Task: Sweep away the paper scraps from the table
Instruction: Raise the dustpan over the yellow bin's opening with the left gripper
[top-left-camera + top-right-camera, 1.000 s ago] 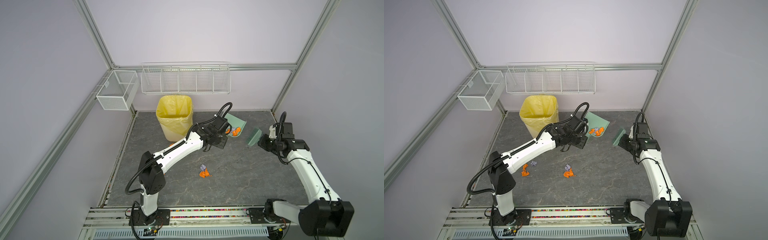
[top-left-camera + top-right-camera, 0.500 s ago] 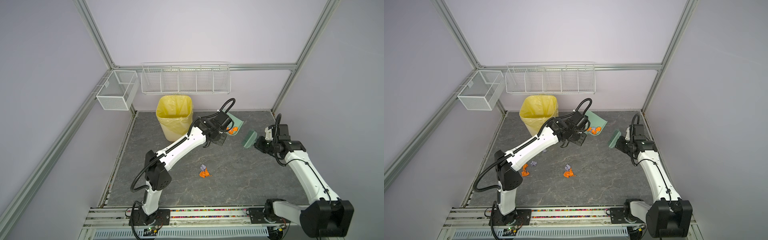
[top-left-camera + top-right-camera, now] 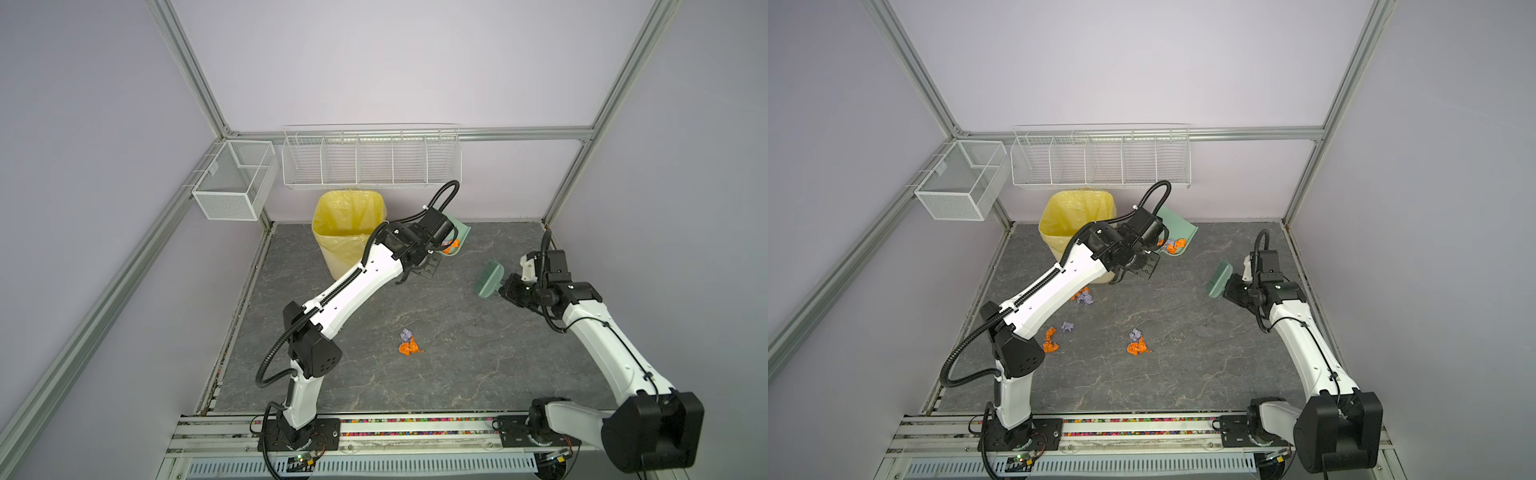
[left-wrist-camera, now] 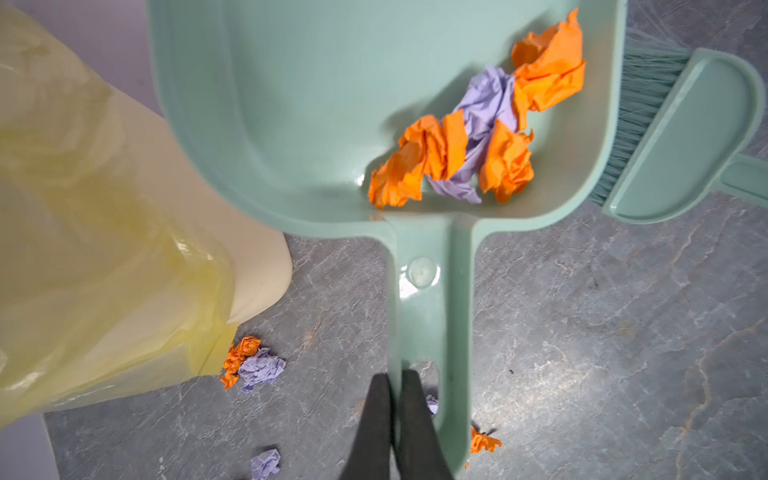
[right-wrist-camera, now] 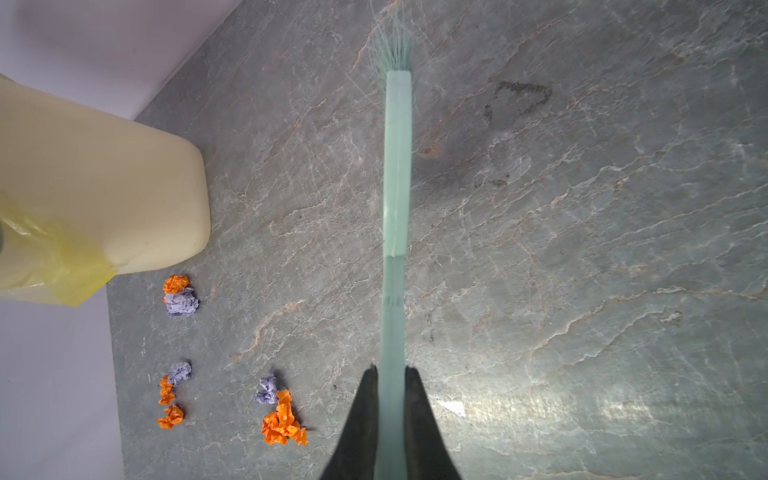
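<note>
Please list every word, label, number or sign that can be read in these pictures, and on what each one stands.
No text is readable.
On the dustpan handle, a round moulded mark: too blurred to read.
On the mesh basket, a small tag: too small to read.

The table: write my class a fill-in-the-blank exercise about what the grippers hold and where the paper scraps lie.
The left gripper is shut on the handle of the ____, which holds paper scraps.
The right gripper is shut on the ____.
The bin has a ____ liner.
Other paper scraps lie on the ____.
Missing: dustpan, brush, yellow, table.
</note>
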`<state>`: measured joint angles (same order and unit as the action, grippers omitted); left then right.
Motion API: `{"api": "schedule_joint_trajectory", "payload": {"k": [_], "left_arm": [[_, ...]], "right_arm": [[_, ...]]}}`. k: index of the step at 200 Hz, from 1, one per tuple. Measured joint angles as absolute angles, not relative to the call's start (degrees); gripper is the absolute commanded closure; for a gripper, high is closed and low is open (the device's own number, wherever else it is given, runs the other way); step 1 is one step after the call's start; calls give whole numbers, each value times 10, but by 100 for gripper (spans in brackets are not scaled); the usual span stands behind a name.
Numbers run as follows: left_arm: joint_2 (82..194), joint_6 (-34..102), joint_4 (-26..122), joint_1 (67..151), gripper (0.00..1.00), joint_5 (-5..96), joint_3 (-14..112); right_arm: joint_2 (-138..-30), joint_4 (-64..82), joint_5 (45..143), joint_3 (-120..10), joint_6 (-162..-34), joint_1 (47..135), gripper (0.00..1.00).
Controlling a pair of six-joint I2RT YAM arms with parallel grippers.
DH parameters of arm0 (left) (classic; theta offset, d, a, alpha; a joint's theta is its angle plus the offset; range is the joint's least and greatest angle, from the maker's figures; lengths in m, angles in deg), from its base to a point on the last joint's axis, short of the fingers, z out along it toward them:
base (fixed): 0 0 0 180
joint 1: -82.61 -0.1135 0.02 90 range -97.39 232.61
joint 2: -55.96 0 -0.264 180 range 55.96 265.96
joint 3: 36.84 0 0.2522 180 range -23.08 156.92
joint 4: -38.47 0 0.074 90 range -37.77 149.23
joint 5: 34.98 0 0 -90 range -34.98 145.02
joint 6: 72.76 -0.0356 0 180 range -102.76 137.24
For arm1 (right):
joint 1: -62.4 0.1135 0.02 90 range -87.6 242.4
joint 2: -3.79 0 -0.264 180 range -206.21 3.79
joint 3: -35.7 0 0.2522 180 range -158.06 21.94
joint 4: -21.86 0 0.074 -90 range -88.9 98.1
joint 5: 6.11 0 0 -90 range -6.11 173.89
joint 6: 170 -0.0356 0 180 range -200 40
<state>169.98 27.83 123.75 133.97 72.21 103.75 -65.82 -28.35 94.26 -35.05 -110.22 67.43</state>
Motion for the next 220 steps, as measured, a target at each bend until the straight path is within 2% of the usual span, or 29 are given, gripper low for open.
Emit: {"api": "schedule_joint_trajectory", "payload": {"k": [87, 220], "left_arm": [[1698, 265, 1285, 1306, 100, 756, 1105], [1644, 254, 1308, 1221, 100, 751, 1105]], "right_arm": [[-656, -263, 943, -336, -1114, 684, 93], [-622, -259, 945, -316, -1117, 690, 93]]}}
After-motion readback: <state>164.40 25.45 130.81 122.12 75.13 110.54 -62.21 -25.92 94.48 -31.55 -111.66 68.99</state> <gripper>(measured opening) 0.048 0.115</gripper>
